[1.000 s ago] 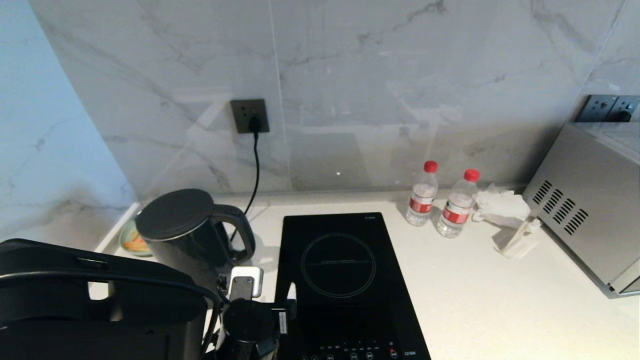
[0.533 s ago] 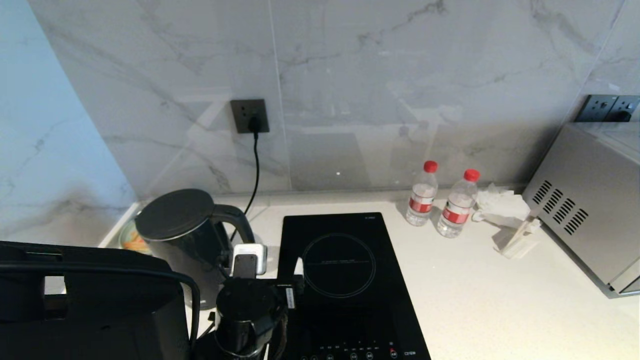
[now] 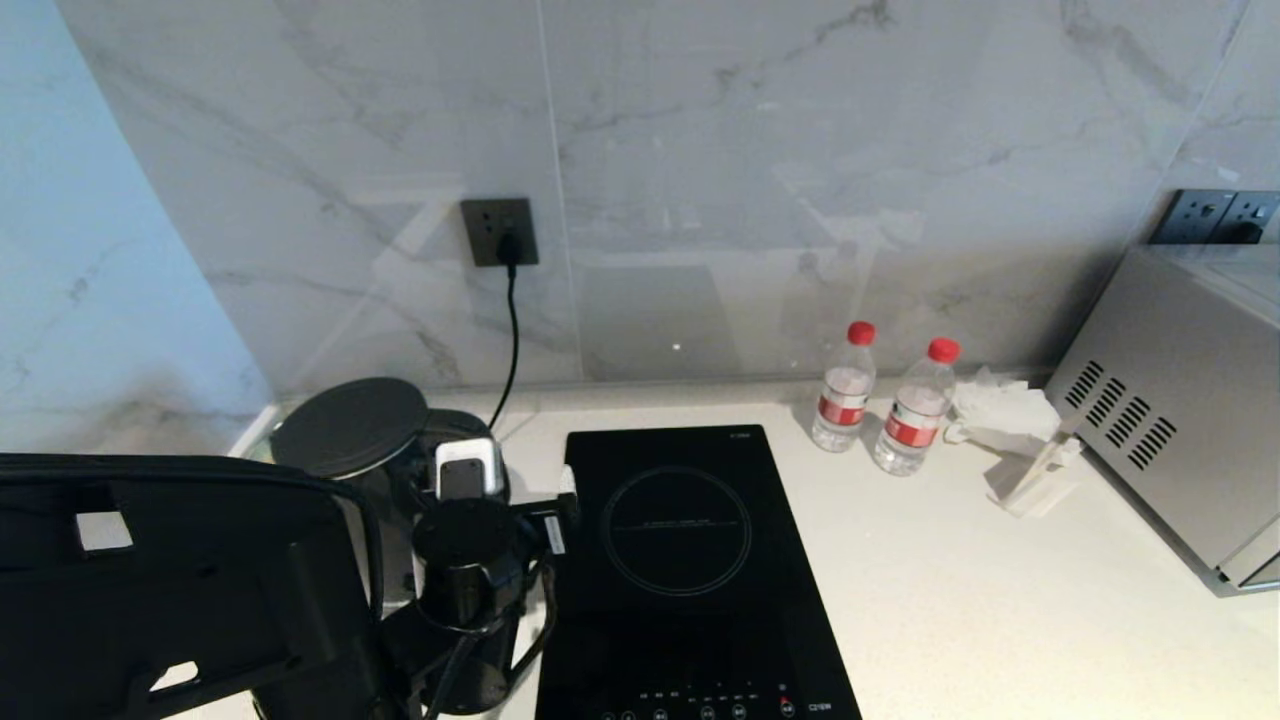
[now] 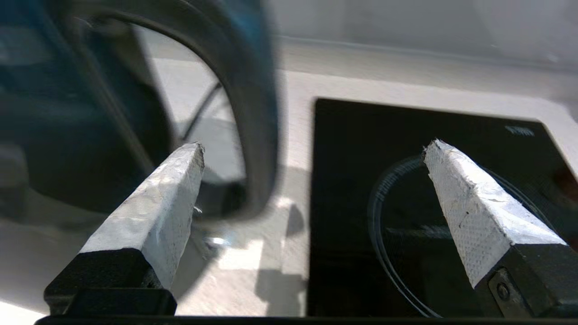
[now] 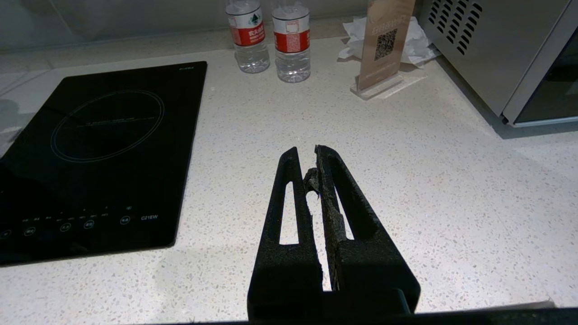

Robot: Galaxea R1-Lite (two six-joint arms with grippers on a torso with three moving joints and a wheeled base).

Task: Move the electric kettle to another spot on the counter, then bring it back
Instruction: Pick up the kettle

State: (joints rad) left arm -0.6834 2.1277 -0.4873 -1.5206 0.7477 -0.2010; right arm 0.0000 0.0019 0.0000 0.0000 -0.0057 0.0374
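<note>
The black electric kettle (image 3: 350,425) stands at the back left of the white counter (image 3: 950,560), its grey lid showing above my left arm. My left gripper (image 4: 314,149) is open wide and level at the kettle's side. The looped handle (image 4: 257,90) lies ahead between the two white fingers, nearer one of them, and nothing is gripped. In the head view my left wrist (image 3: 465,470) covers most of the handle. My right gripper (image 5: 307,153) is shut and empty over bare counter (image 5: 406,180), outside the head view.
A black glass hob (image 3: 680,540) lies right beside the kettle. A cord runs from the wall socket (image 3: 498,232) down behind the kettle. Two water bottles (image 3: 845,390), tissue (image 3: 1000,405), a card stand (image 3: 1040,475) and a steel oven (image 3: 1170,420) stand at the right.
My left arm has moved forward and leftward to the kettle's handle and now covers it in the head view. The gripper stayed open. The kettle has not moved.
</note>
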